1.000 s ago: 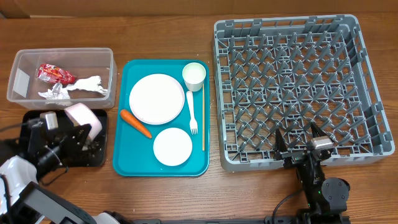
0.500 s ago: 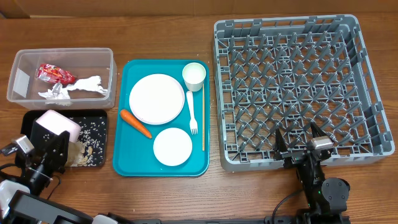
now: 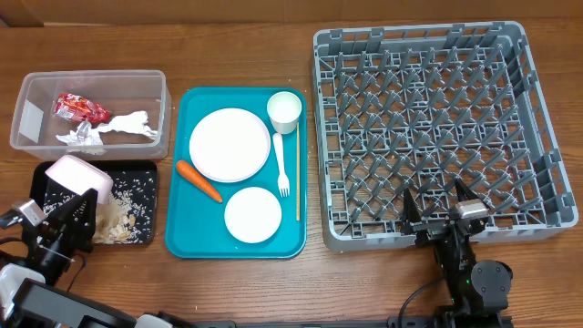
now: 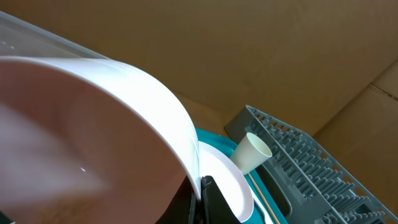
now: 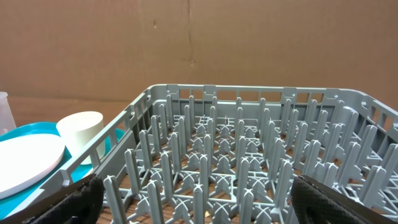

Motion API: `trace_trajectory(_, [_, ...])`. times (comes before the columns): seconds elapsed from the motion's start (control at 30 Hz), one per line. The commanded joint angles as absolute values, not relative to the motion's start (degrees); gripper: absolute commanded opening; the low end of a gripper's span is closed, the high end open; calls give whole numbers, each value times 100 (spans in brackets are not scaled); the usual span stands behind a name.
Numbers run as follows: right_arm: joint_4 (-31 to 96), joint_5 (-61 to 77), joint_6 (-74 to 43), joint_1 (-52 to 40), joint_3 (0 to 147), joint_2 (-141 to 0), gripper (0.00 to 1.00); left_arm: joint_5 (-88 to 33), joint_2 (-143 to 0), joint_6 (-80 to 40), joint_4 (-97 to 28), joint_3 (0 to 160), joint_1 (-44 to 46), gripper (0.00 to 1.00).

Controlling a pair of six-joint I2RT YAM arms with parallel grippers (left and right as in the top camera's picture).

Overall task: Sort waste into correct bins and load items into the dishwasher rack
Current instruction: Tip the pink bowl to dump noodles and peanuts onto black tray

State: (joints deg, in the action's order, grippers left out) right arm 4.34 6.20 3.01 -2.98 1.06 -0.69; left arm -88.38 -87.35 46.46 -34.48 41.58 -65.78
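Big grey dishwasher rack (image 3: 428, 128) fills the desk's right side, and that's well to the right of the pink bowl (image 3: 80, 175), with the teal tray (image 3: 182, 182) between. The bowl's tipped over the black tray (image 3: 153, 205) at the front-left corner, rice (image 3: 127, 187) lying beneath. Left gripper (image 3: 80, 202) is clamped on its rim. Right gripper (image 3: 439, 205), spread wide and empty, sits at the rack's front edge. That's the nearer arm, I'd say.

Tub (image 3: 20, 123) behind shallow bin (image 3: 151, 219); bowl (image 3: 77, 175) over bin; serving tray (image 3: 187, 223) right of both; rack (image 3: 547, 196) rightmost.
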Motion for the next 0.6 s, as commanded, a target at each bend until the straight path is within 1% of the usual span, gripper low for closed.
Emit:
trace_trajectory(0.0, [412, 648, 279, -283, 45, -27, 100, -9050, -8709, 4692, -3203, 4058, -6552, 4])
trace_trajectory(0.03, [412, 648, 279, -283, 45, -27, 100, -9050, -8729, 4488, -3024, 4045, -6517, 5])
trace_trajectory(0.1, [412, 648, 279, -283, 45, -27, 100, -9061, -8764, 3564, -2620, 4071, -6479, 4])
trace_trajectory(0.23, [412, 648, 279, -283, 45, -27, 100, -9063, -8755, 3524, -2497, 4060, -6401, 4])
trace_trajectory(0.33, [412, 648, 281, -283, 45, -27, 100, -9054, -8790, 3758, -2449, 4060, -6276, 5])
trace_trajectory(0.5, [412, 648, 279, -283, 45, -27, 100, -9037, -8807, 3769, -2314, 4060, -5929, 4])
trace_trajectory(0.57, [412, 648, 279, -283, 45, -27, 100, -8864, -8807, 3723, -2311, 4060, -5806, 8])
